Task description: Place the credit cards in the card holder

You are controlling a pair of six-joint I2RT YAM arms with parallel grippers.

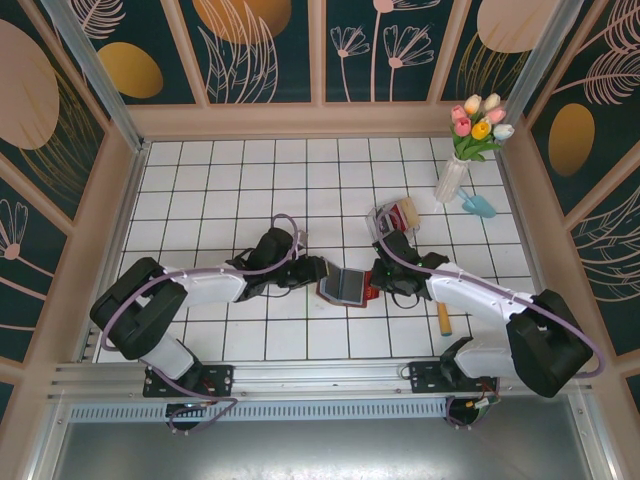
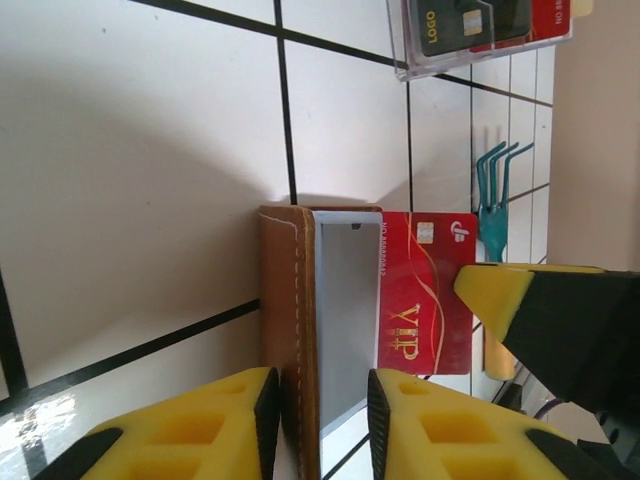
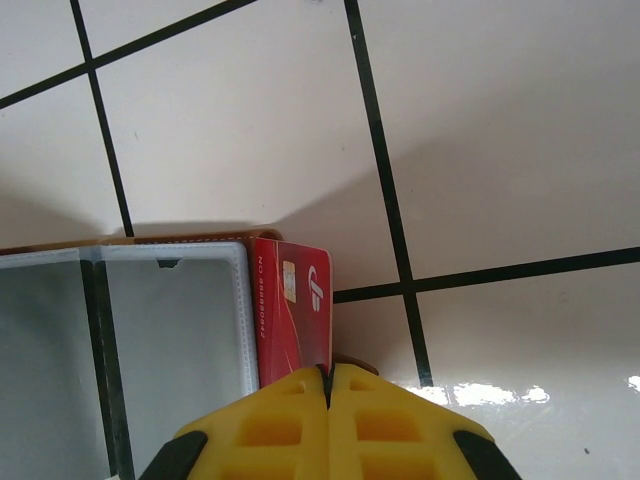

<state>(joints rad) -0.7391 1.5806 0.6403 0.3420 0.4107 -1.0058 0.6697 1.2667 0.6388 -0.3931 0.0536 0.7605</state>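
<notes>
White tiled tabletop (image 1: pixel 230 170) with two containers.

(a) The card holder (image 1: pixel 345 285), brown with a grey clear-windowed lining, lies open near the middle, between the two arms. A red card (image 3: pixel 295 310) marked VIP sticks out past its right leaf's outer edge, one long edge at the mouth of the clear pocket (image 3: pixel 170 340); how far that edge is tucked in cannot be told.

(b) The clear tray (image 2: pixel 420 62) stands farther back and to the right, holding a black card (image 2: pixel 470 25) and a second red card (image 2: pixel 545 15).

Left tool (image 2: pixel 318 430): jaws a little apart, astride the holder's stitched brown edge; one pad lies against the leather, and whether the pair pinches it cannot be told.

Right tool (image 3: pixel 328 405): jaws pressed together on the near edge of the red VIP card.

The overhead view alone gives the layout, with a vase (image 1: pixel 452 178) of tulips (image 1: pixel 478 125) at the far right. The left wrist view reads the tray's contents and a teal garden fork (image 2: pixel 492 200) beyond. The right wrist view resolves the pinch on the card.
</notes>
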